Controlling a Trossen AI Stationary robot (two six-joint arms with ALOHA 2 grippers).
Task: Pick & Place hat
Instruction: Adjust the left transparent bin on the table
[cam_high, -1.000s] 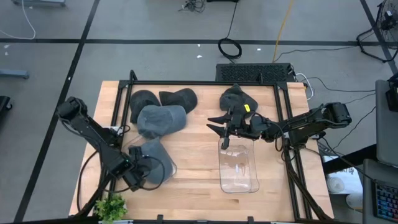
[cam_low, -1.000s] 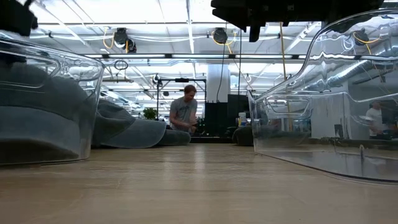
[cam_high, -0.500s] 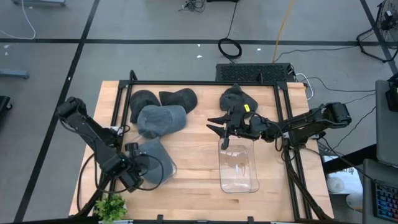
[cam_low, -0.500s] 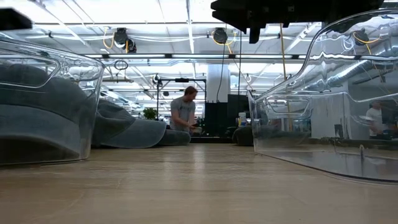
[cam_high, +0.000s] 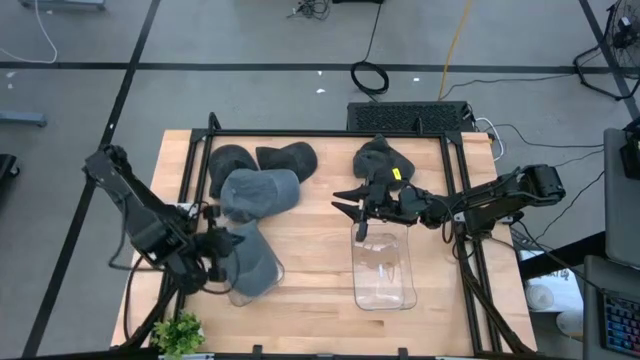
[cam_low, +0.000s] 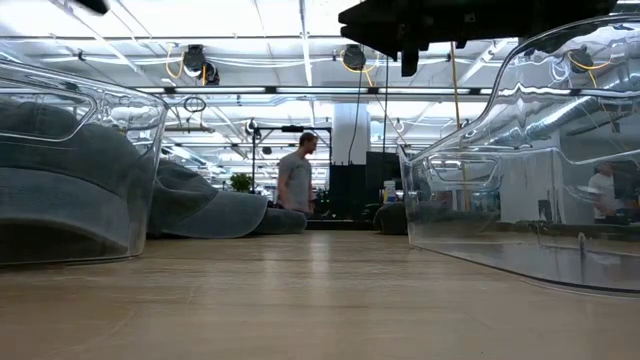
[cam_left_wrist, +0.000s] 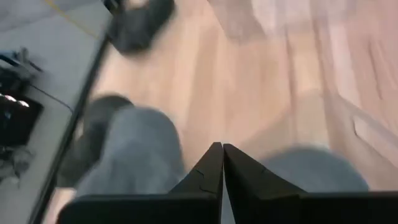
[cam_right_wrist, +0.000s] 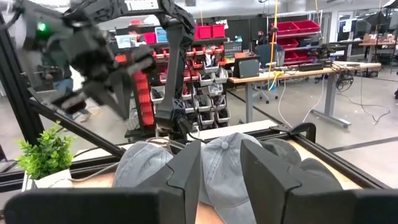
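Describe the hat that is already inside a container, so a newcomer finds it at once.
On the wooden table stand two clear bins. The left bin, beside the left gripper, holds a grey cap. Every other hat lies loose on the wood; the right bin is empty.

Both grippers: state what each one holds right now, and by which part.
Nothing is held. The left gripper is shut and empty above the hat in the clear bin; the right gripper hangs open and empty.

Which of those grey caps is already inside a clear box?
The grey cap by the left gripper lies in the left clear bin. The other caps lie bare on the table; the right clear bin holds nothing.
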